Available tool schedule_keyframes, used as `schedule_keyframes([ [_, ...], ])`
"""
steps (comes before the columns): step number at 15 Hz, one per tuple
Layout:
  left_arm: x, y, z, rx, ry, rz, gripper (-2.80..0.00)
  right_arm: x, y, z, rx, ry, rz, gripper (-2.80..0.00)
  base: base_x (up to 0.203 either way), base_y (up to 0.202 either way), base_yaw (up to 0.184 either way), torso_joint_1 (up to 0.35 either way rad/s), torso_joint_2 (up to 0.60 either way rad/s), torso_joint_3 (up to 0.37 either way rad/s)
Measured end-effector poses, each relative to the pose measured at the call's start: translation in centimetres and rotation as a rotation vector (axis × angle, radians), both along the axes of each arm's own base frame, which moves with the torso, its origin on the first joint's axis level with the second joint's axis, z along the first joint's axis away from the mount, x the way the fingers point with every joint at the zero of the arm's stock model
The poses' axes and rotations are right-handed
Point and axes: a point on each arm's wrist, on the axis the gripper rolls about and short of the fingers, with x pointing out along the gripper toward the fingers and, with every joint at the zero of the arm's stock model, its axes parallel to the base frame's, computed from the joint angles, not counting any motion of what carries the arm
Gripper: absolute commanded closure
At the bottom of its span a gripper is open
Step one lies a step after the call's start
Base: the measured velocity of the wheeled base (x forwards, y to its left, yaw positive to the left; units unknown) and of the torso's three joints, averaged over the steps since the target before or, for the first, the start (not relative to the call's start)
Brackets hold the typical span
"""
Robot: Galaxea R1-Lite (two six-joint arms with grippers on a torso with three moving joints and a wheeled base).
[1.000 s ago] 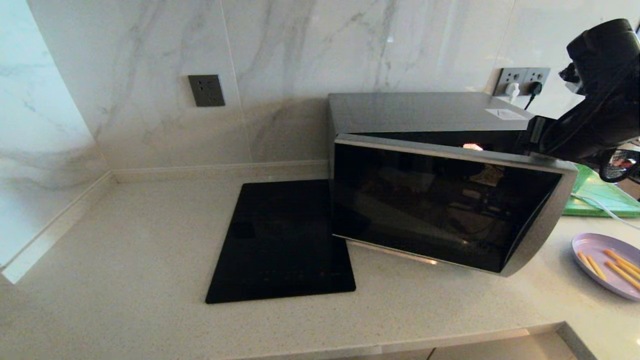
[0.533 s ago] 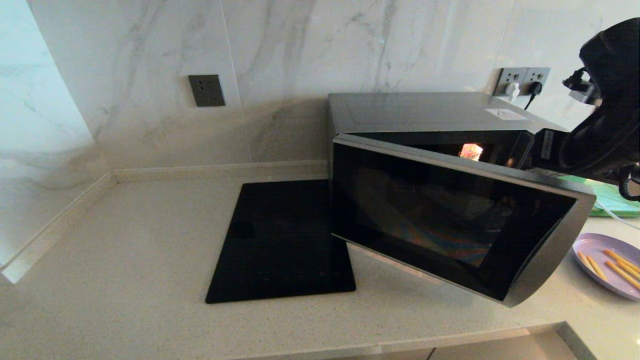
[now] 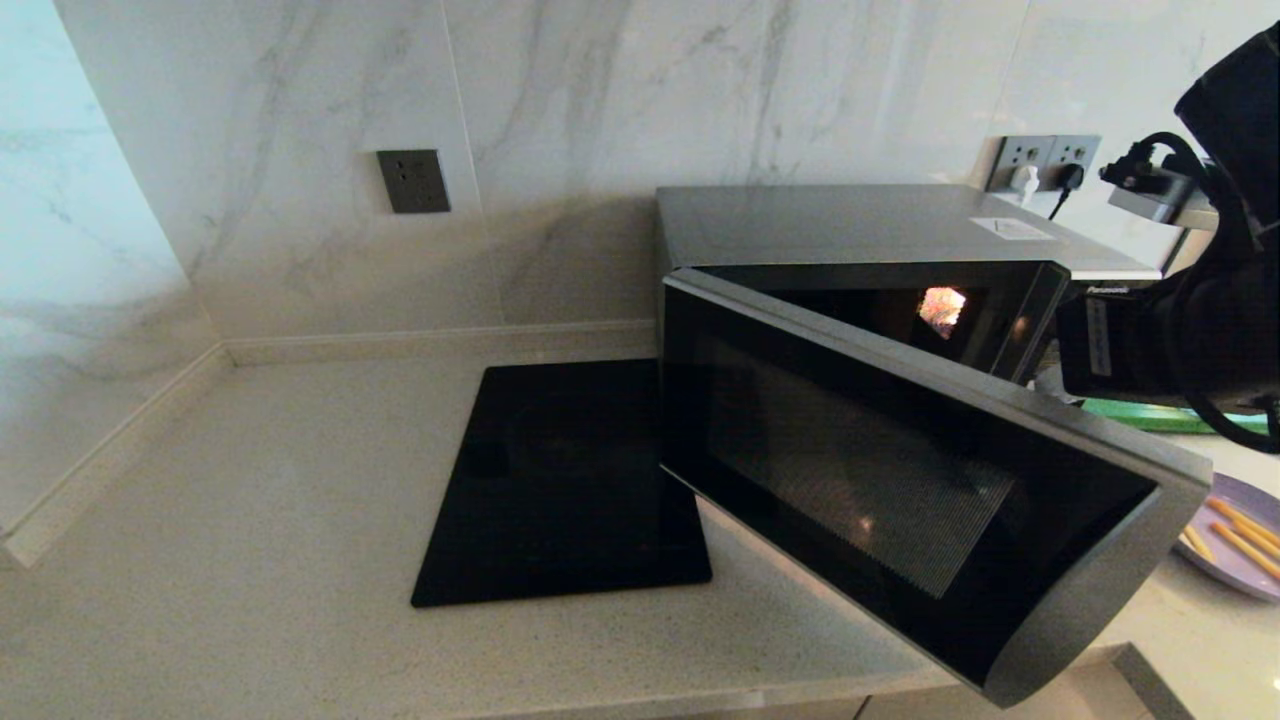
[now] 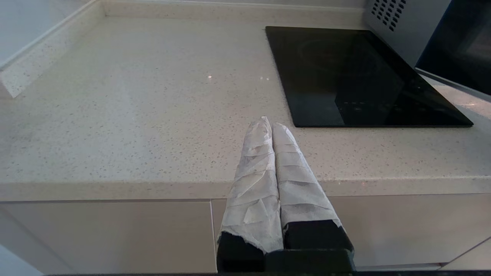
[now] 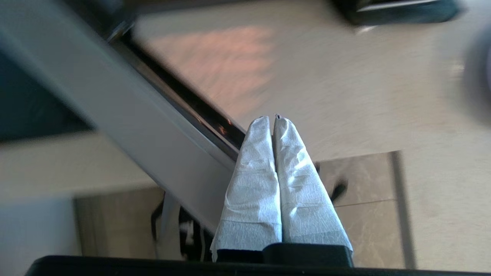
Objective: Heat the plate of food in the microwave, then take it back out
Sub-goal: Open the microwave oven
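At the right end of the desk (image 3: 250, 500), against the back wall, the microwave (image 3: 850, 225) stands with its door (image 3: 900, 480) swung partway out toward the front edge; the door's free end overhangs that edge. A small orange glow shows inside the cavity. My right arm sits at the far right, above the desk and behind the door's free end. In the right wrist view my right pincer (image 5: 273, 119) has its two white-wrapped fingers (image 5: 253, 180) pressed together with nothing between them, tips just beside the door's silver edge; whether they touch it I cannot tell.

The plate of food (image 3: 1235, 545), lilac with thin orange sticks on it, lies on the desk near the right edge, partly hidden behind the door's free corner. It is outside the microwave. A green board (image 3: 1150, 415) lies farther back on the right, beside the microwave, mostly covered by my arm.

A black glass cooktop (image 3: 560, 480) lies flat on the desk just left of the microwave, its near right corner clear of the open door.

My left pincer (image 4: 271, 124) is held low in front of the desk's front edge, left of the cooktop, fingers together, gripping nothing.

Two wall sockets: one grey (image 3: 412, 180) above the cooktop, one double (image 3: 1045, 160) behind the microwave with plugs in it.
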Motion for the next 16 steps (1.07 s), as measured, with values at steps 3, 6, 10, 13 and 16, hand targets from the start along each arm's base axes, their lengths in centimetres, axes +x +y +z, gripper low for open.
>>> schedule_keyframes([
  [3, 0.0, 0.0, 0.0, 0.000, 0.000, -0.001, 0.00, -1.8, 0.9, -0.1, -0.002, 0.003, 0.051, 0.00, 0.000, 0.000, 0.000, 0.000, 0.00, 0.000],
  [6, 0.0, 0.0, 0.0, 0.000, 0.000, -0.001, 0.00, -2.4, 0.8, -0.3, -0.011, 0.000, 0.049, 0.00, 0.000, 0.000, 0.000, 0.000, 0.00, 0.000],
  [10, 0.0, 0.0, 0.0, 0.000, 0.000, -0.001, 0.00, -2.9, 0.2, 0.2, -0.032, -0.028, 0.020, 0.00, 0.000, 0.000, 0.000, 0.000, 0.00, 0.000],
  [13, 0.0, 0.0, 0.0, 0.000, 0.000, -0.001, 0.00, -3.1, -2.2, 0.9, -0.100, 0.011, -0.106, 0.00, 0.000, 0.000, 0.000, 0.000, 0.00, 0.000],
  [16, 0.0, 0.0, 0.0, 0.000, 0.000, -0.001, 0.00, -3.2, -6.1, 1.2, -0.155, 0.113, -0.302, 0.00, 0.000, 0.000, 0.000, 0.000, 0.00, 0.000],
])
